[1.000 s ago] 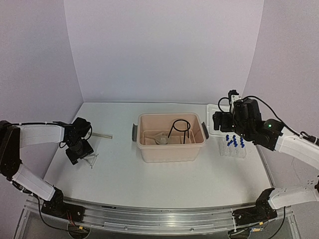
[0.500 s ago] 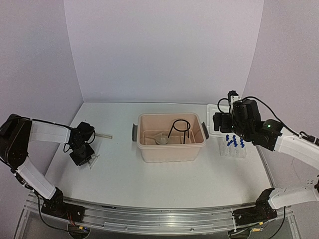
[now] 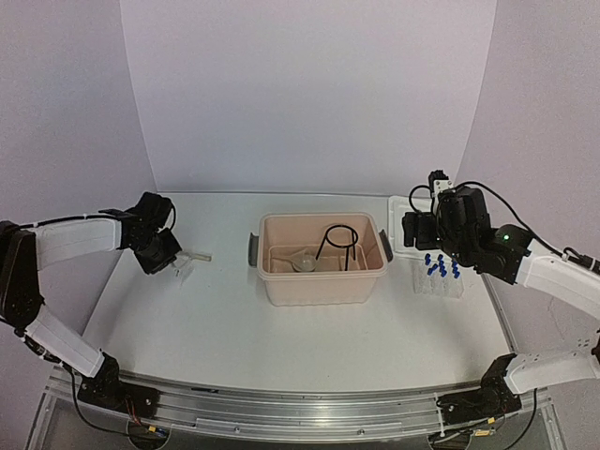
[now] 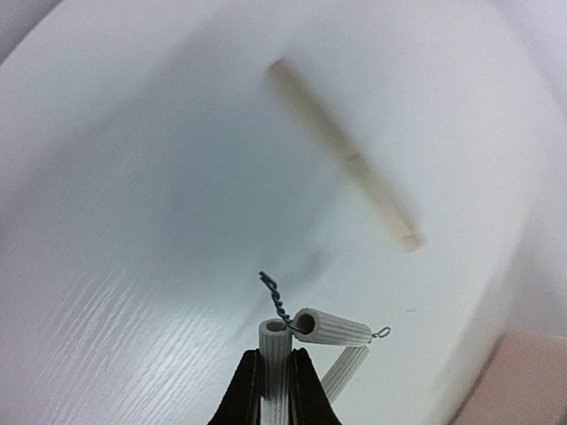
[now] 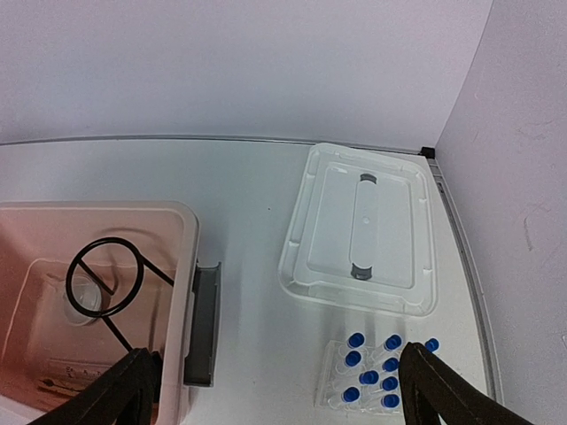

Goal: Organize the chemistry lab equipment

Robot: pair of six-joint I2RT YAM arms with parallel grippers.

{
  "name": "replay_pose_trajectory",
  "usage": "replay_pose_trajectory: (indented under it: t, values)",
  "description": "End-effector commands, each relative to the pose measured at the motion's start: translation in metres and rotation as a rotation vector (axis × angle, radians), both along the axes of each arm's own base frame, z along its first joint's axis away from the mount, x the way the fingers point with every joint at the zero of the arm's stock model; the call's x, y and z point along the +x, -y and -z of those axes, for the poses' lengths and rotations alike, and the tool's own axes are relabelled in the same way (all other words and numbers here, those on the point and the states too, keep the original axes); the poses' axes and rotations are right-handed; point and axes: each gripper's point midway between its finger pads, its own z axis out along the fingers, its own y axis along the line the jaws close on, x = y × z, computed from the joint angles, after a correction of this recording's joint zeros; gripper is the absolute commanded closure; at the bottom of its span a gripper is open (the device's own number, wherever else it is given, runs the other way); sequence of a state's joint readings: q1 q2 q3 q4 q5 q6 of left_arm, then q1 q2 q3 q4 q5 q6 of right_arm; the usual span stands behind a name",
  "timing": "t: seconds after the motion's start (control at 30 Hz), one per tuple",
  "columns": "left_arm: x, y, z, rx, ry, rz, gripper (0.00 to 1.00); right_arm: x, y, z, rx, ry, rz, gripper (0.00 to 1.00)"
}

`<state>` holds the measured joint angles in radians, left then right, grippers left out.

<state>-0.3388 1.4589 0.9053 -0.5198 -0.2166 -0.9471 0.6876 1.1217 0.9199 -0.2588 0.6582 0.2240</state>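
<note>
My left gripper (image 4: 276,376) is shut on one white ribbed tube of a wire triangle (image 4: 330,329), which hangs above the table; from above, the left gripper (image 3: 167,255) holds that triangle (image 3: 183,266) left of the tub. A pale wooden clamp (image 4: 345,155) lies on the table just beyond it, also in the top view as the clamp (image 3: 195,254). The black wire ring stand (image 3: 339,246) and clear funnel (image 3: 302,262) sit in the tub. Blue-capped tubes (image 5: 372,372) stand in a clear rack (image 3: 439,274). My right gripper (image 5: 275,354) hovers open above the gap between tub and rack.
The beige tub (image 3: 319,277) stands mid-table with grey handles (image 5: 202,323) at its ends. A white rectangular lid (image 5: 363,226) lies flat behind the rack, near the right wall. Walls close in the table's left, back and right sides.
The left gripper shut on the wire triangle that lay on the table, then lifted it up and back toward the wooden clamp. The right arm has not moved.
</note>
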Motion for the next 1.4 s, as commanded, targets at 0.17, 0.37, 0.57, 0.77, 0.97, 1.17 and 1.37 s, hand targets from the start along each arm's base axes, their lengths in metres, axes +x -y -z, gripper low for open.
replay_pose_trajectory:
  t: [0.17, 0.37, 0.57, 0.77, 0.97, 1.17, 1.37]
  values:
    - [0.079, 0.126, -0.175, -0.025, 0.506, 0.439, 1.00, 0.002, 0.005, -0.019, 0.009, 0.048, 0.023, 0.08]
    - [0.079, 0.250, -0.185, -0.037, 0.539, 0.787, 1.00, 0.001, 0.005, -0.021, 0.018, 0.050, 0.026, 0.08]
    - [0.072, 0.323, -0.132, 0.038, 0.424, 0.985, 1.00, -0.001, 0.007, -0.019, 0.030, 0.050, 0.031, 0.08]
    - [0.066, 0.342, -0.085, 0.049, 0.324, 1.053, 1.00, -0.002, 0.009, -0.018, 0.033, 0.050, 0.035, 0.08]
    - [0.060, 0.331, -0.066, 0.073, 0.279, 1.038, 1.00, -0.002, 0.009, -0.017, 0.029, 0.047, 0.037, 0.08]
    - [0.071, 0.322, -0.055, 0.140, 0.258, 0.980, 1.00, -0.001, 0.009, -0.018, 0.025, 0.051, 0.036, 0.08]
    - [0.078, 0.318, -0.035, 0.199, 0.211, 0.961, 1.00, -0.002, 0.010, -0.019, 0.027, 0.054, 0.036, 0.09]
